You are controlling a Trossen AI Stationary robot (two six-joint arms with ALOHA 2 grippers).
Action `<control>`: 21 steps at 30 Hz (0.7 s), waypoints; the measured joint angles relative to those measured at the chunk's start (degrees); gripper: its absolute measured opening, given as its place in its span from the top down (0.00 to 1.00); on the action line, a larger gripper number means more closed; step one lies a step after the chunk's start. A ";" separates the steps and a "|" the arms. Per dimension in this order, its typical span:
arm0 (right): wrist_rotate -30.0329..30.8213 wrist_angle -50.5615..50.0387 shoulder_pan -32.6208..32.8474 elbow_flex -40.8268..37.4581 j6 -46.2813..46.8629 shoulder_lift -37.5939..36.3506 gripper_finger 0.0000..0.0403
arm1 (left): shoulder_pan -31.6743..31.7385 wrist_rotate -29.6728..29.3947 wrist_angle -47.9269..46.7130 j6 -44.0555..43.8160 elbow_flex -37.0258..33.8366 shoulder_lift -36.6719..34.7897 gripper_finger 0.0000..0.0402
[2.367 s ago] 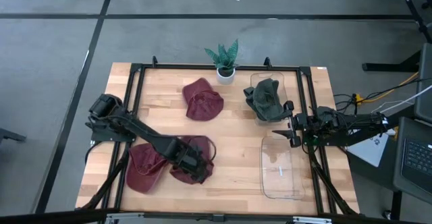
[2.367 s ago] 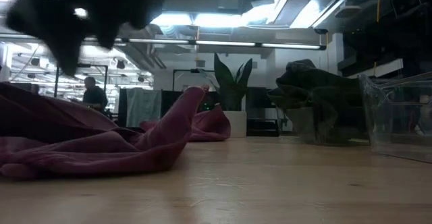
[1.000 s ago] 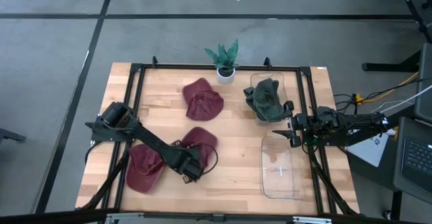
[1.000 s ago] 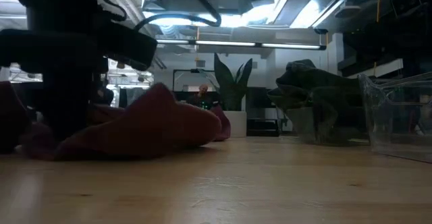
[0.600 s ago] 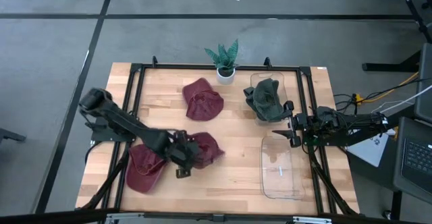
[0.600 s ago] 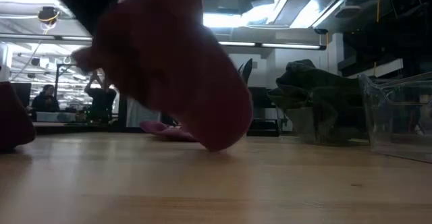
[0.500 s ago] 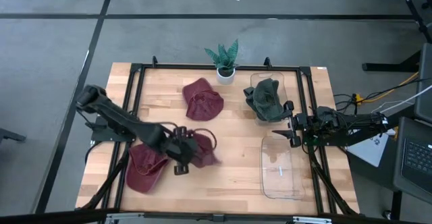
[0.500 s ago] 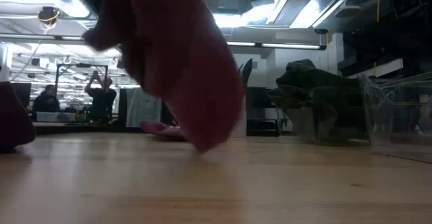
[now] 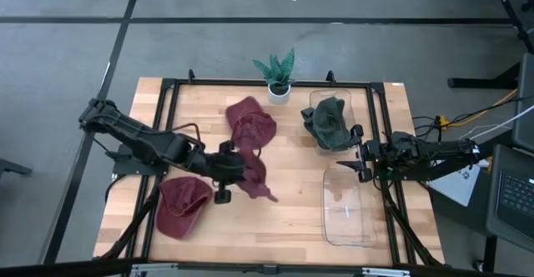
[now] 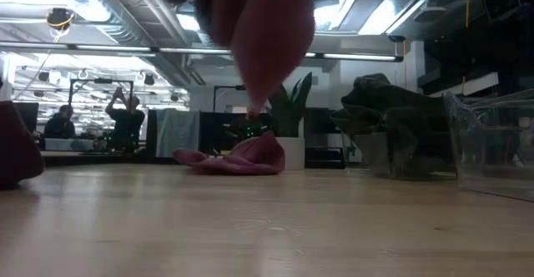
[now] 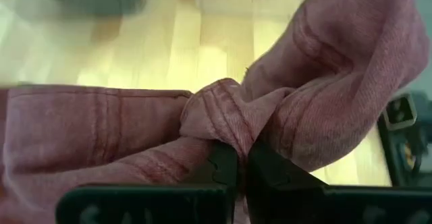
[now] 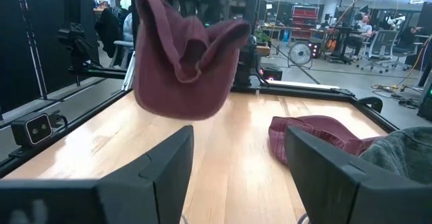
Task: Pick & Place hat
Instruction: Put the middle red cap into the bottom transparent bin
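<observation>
My left gripper (image 9: pixel 237 170) is shut on a maroon hat (image 9: pixel 255 177) above the middle of the table. In the low view the hat (image 10: pixel 260 35) hangs clear of the tabletop, and it also shows in the right wrist view (image 12: pixel 185 69). A second maroon hat (image 9: pixel 250 120) lies crumpled at the far centre. A third (image 9: pixel 182 207) lies near the left front. My right gripper (image 9: pixel 360 162) waits open and empty at the right, between the two clear bins. My left gripper pinches a bunched fold of the hat's cloth (image 11: pixel 214 119) between its two shut fingers (image 11: pixel 226 166); several layers are gathered there. The hat is lifted clear of the table and hangs slack below and to the right of the fingers.
A dark green hat (image 9: pixel 329 123) sits in a clear bin at the far right. Another clear bin (image 9: pixel 346 210) stands at the near right. A potted plant (image 9: pixel 278 75) stands at the far edge. A black frame (image 9: pixel 167 102) runs around the table. People show in the room behind.
My left gripper has taken the maroon hat up off the table and gone toward the far edge. The hat, which lay spread on the wood a second ago, now hangs bunched and clear of the table. My right arm has kept still.
</observation>
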 joint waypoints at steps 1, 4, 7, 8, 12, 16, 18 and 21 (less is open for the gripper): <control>0.01 -0.01 0.01 0.00 -0.01 0.00 0.43 | 0.37 0.00 1.07 0.86 0.51 0.05 0.99; 0.00 -0.02 0.00 0.00 0.00 0.00 0.43 | 1.83 -0.02 4.91 3.91 2.75 0.89 0.99; 0.00 -0.02 0.02 0.00 0.00 0.00 0.43 | 3.48 -0.10 7.42 7.30 5.48 2.77 0.99; 0.02 0.00 0.02 0.00 0.00 0.00 0.43 | 4.02 -0.09 8.00 8.38 6.62 3.52 0.99; 0.01 0.00 0.02 0.00 -0.02 0.00 0.43 | 5.62 0.02 10.36 12.35 11.41 7.24 0.99; 0.02 -0.01 0.01 0.00 0.00 0.00 0.43 | 6.61 1.16 13.17 16.66 16.84 11.78 0.99; 0.01 0.00 0.01 0.00 -0.02 0.00 0.43 | 6.82 1.54 13.88 18.14 19.80 14.36 0.99; 0.02 0.00 0.02 0.00 -0.02 0.00 0.43 | 6.96 1.64 14.71 20.45 24.13 18.49 0.99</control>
